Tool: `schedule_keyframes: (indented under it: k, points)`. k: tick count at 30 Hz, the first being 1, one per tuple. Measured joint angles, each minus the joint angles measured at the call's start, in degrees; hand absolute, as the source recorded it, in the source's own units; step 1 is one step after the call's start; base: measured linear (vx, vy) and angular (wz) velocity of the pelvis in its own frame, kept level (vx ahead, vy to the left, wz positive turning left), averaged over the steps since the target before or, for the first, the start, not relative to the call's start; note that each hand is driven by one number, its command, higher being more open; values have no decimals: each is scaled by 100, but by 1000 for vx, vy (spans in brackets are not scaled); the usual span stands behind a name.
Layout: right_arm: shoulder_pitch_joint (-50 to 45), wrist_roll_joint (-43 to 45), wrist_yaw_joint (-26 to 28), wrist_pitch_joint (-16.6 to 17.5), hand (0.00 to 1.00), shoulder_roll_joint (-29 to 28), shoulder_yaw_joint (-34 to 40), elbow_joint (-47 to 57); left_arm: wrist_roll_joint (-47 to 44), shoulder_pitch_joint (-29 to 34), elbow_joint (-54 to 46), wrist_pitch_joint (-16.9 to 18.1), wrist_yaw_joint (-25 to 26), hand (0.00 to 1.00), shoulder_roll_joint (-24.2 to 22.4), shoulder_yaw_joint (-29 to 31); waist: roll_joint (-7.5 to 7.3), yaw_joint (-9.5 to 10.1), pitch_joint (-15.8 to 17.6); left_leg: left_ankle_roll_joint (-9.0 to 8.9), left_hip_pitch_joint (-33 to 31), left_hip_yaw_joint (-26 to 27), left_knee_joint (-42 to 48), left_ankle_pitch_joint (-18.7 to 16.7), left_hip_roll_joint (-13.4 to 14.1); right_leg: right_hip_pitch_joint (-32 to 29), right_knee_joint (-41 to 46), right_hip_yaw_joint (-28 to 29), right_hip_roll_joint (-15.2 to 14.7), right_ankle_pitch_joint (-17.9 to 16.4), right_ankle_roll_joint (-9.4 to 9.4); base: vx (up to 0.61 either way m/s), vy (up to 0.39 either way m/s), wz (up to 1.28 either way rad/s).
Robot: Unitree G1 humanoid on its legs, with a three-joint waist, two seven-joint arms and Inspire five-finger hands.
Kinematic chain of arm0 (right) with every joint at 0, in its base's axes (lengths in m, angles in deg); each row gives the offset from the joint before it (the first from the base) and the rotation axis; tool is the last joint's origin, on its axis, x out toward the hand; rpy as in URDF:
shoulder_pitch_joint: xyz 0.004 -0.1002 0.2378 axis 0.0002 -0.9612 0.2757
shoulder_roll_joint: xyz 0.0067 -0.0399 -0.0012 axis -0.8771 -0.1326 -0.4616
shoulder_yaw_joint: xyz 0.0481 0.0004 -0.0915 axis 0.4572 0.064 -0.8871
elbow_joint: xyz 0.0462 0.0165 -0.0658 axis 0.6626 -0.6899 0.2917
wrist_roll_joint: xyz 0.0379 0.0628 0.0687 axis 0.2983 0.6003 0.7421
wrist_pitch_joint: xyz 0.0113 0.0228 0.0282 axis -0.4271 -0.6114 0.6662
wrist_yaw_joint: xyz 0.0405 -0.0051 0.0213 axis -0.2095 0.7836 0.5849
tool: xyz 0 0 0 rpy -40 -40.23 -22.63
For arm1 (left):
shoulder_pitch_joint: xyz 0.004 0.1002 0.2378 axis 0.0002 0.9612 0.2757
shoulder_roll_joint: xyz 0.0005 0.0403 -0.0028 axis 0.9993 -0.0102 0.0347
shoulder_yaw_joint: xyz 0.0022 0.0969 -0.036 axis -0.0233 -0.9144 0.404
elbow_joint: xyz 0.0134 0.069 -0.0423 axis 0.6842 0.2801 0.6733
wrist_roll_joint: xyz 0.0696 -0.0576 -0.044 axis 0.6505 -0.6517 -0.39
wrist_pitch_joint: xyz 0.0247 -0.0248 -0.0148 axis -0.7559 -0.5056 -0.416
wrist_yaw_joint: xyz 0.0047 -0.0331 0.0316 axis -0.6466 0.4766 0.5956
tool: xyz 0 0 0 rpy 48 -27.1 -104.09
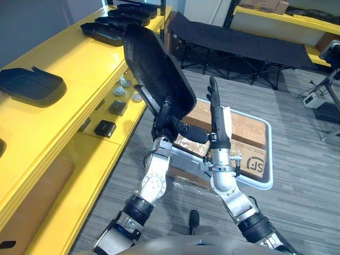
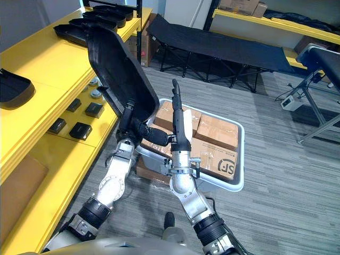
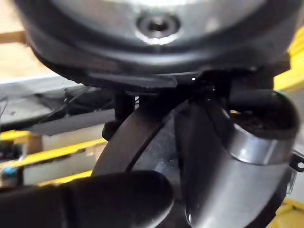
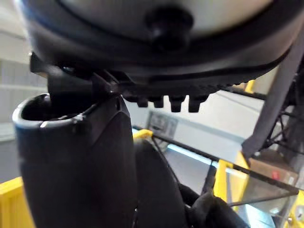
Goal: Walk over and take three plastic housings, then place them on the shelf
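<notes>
While the left hand (image 1: 162, 125) is raised in front of the robot, its fingers are clenched round the lower edge of a large black plastic housing (image 1: 154, 69). In the left wrist view the housing's dark rim sits between the thumb and the fingers. The housing stands tilted, with its hollow side facing the robot and its upper end leaning over the front edge of the yellow shelf (image 1: 79, 69). It is in the air and does not rest on the shelf.

Just to the right, the right hand (image 1: 217, 119) is held upright with its fingers straight and released, grasping nothing. Its fingertips are just beside the housing's right edge; they do not touch it.

On the top board of the shelf, near the robot's left, a second black housing (image 1: 32, 85) lies flat. Farther along the same board, a row of more black housings (image 1: 106, 33) lies at the far end. On the lower board under the held housing lie a few small black boxes (image 1: 105, 128) and some small pale round parts (image 1: 119, 91).

On the grey carpet floor behind the two hands stands a white tray (image 1: 268, 159) holding cardboard boxes (image 1: 247, 133). Beyond it stands a black folding cot (image 1: 239, 42), and behind the cot another yellow shelf (image 1: 287, 16) runs along the wall.
</notes>
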Motion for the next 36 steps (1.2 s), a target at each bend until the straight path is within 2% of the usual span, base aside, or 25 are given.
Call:
schedule_keyframes:
  k: [3, 4, 5, 6, 11, 13, 16, 20, 22, 25, 27, 29, 33, 36]
  points:
    - [-134, 16, 2, -101, 100, -145, 14, 6, 1662, 191, -185, -11, 882, 0, -85, 155, 17, -6, -13, 2, 0, 6, 27, -28, -1, 2, 15, 0, -1, -8, -12, 0, 0, 0]
    - [-137, 19, 2, -107, 100, -154, 15, 6, 1747, 196, -191, -17, 925, 0, -85, 164, 18, -7, -14, 2, 0, 7, 28, -28, 0, 2, 15, 0, -1, -8, -12, 0, 0, 0]
    - [-160, 93, 3, -188, 100, -218, 36, 6, 2544, 229, -203, -32, 1342, 0, -116, 322, 30, -15, -20, 2, 0, 7, 29, -28, 2, 2, 15, 0, 1, -8, -12, 0, 0, 0]
    - [-204, 143, 2, -236, 100, -222, 100, 6, 2938, 236, -221, -29, 1549, 0, -154, 505, 52, -8, -33, 1, 0, 6, 29, -29, 2, 3, 15, -1, 2, -8, -13, 0, 0, 0]
    - [-676, 179, -75, -596, 100, -194, 726, -63, 4537, 277, -590, 11, 2655, 0, -188, 1514, 146, -5, -85, -1, -2, 5, 25, -36, 5, 2, 9, -4, 4, -20, -30, 0, 0, 0]
    - [-832, 297, -162, -598, 100, -138, 865, -62, 5236, 404, -761, 28, 3112, 0, -179, 1784, 187, -7, -110, -2, -1, 10, 26, -44, 5, 2, 1, -2, 5, -20, -31, 0, 0, 0]
    - [-848, 422, -137, -529, 100, -138, 879, -44, 5727, 434, -760, 20, 3436, 0, -176, 1911, 224, 1, -132, -2, -1, 11, 26, -44, 7, 2, -6, 0, 8, -17, -29, 0, 0, 0]
    - [-990, 1178, 330, -140, 100, -151, 886, 147, 6071, 589, -765, 24, 3509, 0, -137, 1967, 290, -7, -181, -7, 1, 27, 21, -49, 9, 0, -17, 12, 10, -15, -26, 0, 0, 0]
    - [-1073, 1842, 909, 106, 100, -151, 888, 227, 6084, 694, -765, 23, 3500, 0, -133, 2030, 310, -27, -193, -8, 6, 44, 21, -50, 13, -6, -19, 30, 17, -12, -21, 0, 0, -4]
    - [-1097, 2768, 1685, 188, 100, -151, 929, 238, 6082, 818, -767, 30, 3388, 0, -103, 2076, 323, -25, -203, -10, 7, 52, 22, -52, 23, -8, -20, 40, 27, -11, -20, 0, 0, -1]
    - [-1157, 3498, 2410, 233, 100, -147, 951, 241, 6074, 998, -767, 99, 3115, 0, -60, 2080, 346, -6, -217, -13, 3, 51, 22, -53, 34, -10, -23, 39, 37, -11, -20, 0, 0, 0]
    - [-1188, 3883, 2891, 262, 100, -146, 955, 242, 6060, 1105, -792, 158, 2820, 0, -51, 2079, 351, 23, -220, -17, -1, 48, 23, -56, 43, -10, -24, 38, 46, -12, -21, 0, 0, 0]
    - [-1188, 4530, 3638, 266, 100, -128, 950, 478, 5807, 1221, -992, 164, 1994, 0, 8, 1990, 355, 95, -221, -20, -14, 42, 25, -58, 48, -15, -26, 33, 50, -12, -21, 0, 0, 0]
    - [-1169, 4774, 3939, 282, 100, -107, 1017, 773, 5494, 1448, -1258, 276, 1314, 0, 98, 1778, 357, 132, -223, -19, -20, 31, 27, -64, 50, -13, -27, 23, 50, -13, -22, 0, 0, 0]
